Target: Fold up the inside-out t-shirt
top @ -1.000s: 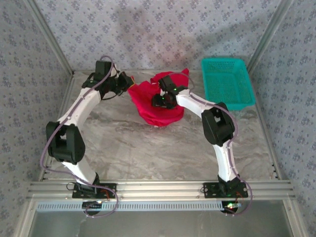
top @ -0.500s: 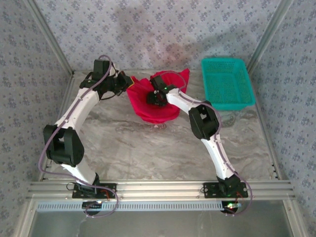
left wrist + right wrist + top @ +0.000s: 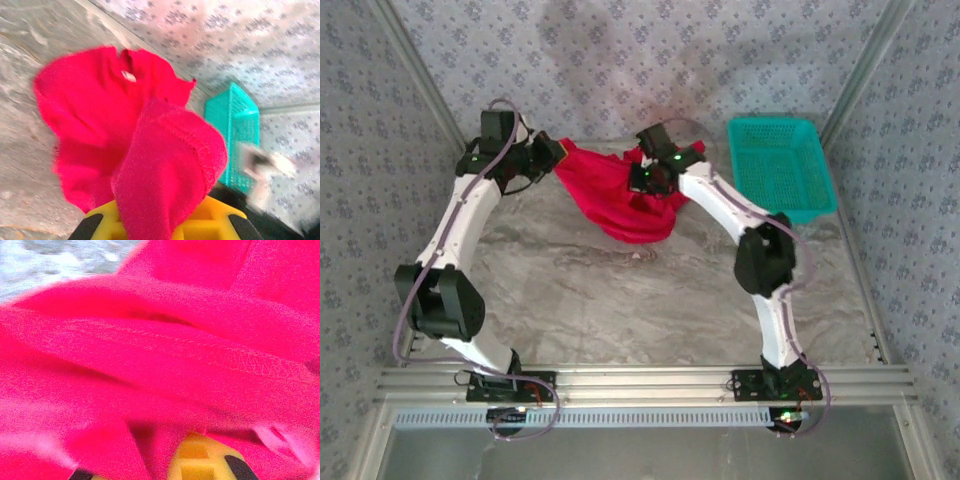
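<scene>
Red t-shirt (image 3: 615, 195) hung between 2 arms
Left end effector (image 3: 556, 157) and right end effector (image 3: 650, 181) each clamp an edge; long axis runs left-right between them.

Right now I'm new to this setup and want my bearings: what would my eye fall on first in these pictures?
The bright red t-shirt, strung between the left gripper and right gripper at the far side of the table, sagging in the middle. Next, the teal basket in the far right corner. The left wrist view shows the t-shirt's small white tag.
</scene>
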Robot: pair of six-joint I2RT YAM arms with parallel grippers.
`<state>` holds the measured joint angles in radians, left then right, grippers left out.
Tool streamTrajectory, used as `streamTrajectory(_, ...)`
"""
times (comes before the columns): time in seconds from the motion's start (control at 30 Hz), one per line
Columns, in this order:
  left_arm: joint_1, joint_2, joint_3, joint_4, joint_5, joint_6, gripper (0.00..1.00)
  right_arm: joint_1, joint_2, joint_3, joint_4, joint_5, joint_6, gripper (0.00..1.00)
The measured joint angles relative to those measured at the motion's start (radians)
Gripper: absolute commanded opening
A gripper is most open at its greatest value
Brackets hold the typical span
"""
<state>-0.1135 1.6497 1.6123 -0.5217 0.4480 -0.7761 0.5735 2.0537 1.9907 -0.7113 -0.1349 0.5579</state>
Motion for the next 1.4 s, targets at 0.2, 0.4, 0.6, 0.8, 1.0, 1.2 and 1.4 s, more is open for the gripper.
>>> streamTrajectory(0.2, 0.03, 0.153, 0.045, -0.047, 0.008, 0.077, 0.0, -0.026, -0.351, -0.067, -0.02, -0.175, -0.024, 0.0)
streamTrajectory(0.4, -0.02, 0.163, 0.035, -0.044, 0.031, 0.13, 0.06, -0.082, -0.461, -0.202, 0.033, -0.314, 0.056, 0.0)
streamTrajectory(0.6, -0.04, 0.072, -0.162, 0.01, -0.108, 0.175, 0.7, -0.133, -0.416, -0.252, 0.065, -0.307, 0.112, 0.0)
streamTrajectory(0.8, -0.147, -0.173, -0.425, 0.155, -0.078, 0.196, 0.72, -0.146, -0.301, -0.298, 0.127, -0.307, 0.152, 0.0)
streamTrajectory(1.0, -0.335, -0.191, -0.465, 0.343, 0.014, 0.193, 0.81, -0.146, -0.278, -0.319, 0.146, -0.307, 0.176, 0.0)
streamTrajectory(1.2, -0.38, 0.007, -0.393, 0.369, 0.039, 0.193, 0.82, -0.143, -0.281, -0.319, 0.163, -0.307, 0.19, 0.0)
streamTrajectory(1.4, -0.394, 0.127, -0.317, 0.386, 0.04, 0.18, 0.62, -0.139, -0.309, -0.342, 0.171, -0.307, 0.2, 0.0)
